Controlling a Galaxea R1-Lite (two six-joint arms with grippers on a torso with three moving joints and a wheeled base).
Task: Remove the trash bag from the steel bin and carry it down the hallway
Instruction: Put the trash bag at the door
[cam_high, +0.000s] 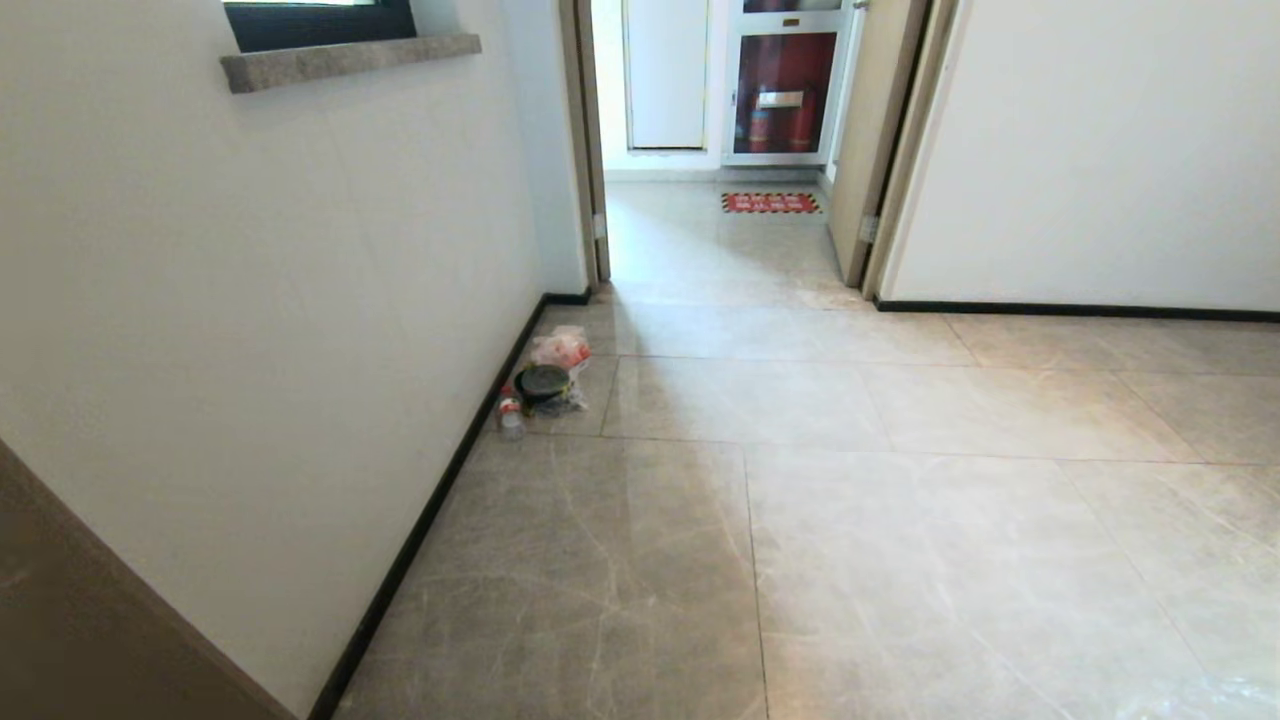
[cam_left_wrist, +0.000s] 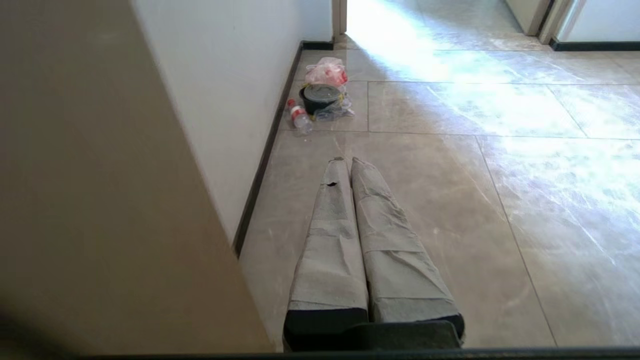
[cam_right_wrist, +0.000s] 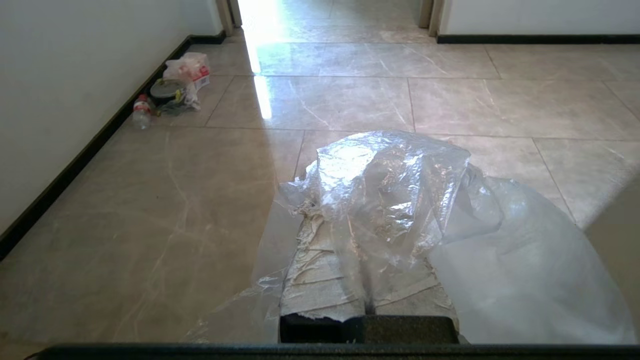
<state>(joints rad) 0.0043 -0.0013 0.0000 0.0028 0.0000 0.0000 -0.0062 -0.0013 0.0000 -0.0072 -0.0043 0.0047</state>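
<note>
Grey-beige tiles of the hallway (cam_high: 900, 560) stretch ahead of you. Your right gripper (cam_right_wrist: 367, 220) is clamped on the clear trash bag (cam_right_wrist: 400, 200), draped over its fingers. Your left gripper (cam_left_wrist: 347, 162) hangs closed and empty, short of the rubbish pile (cam_left_wrist: 320, 97) by the skirting.
</note>
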